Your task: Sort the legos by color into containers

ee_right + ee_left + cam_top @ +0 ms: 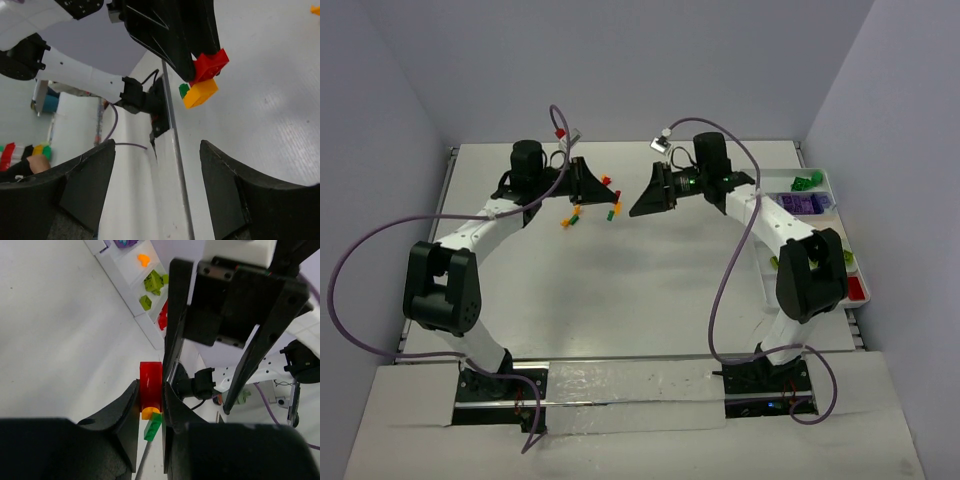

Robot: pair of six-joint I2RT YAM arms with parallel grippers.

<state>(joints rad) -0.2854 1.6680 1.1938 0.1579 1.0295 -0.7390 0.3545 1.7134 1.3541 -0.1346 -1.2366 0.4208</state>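
The left gripper is squeezed tight on a red lego. Its 2 black fingers press on the 2 sides of that brick. An orange lego sits right against the red one, and a green lego sits right against the orange one, so the 3 make 1 little clump. In the top view this clump is at the tip of the left gripper, over the far middle part of the table. The right gripper faces the left one and is near it, but they do not touch. Its 2 fingers stand wide apart and nothing is between them. A few loose legos in orange, green and red lie on the table close by the left gripper. The long white tray lies along the right side of the table, well apart from both grippers. It holds green bricks in the far box, purple bricks in the next box, and red bricks in a box near the front. The left wrist view also shows an orange piece and some lime-yellow pieces in 2 more boxes. The right arm hides part of the tray in the top view.
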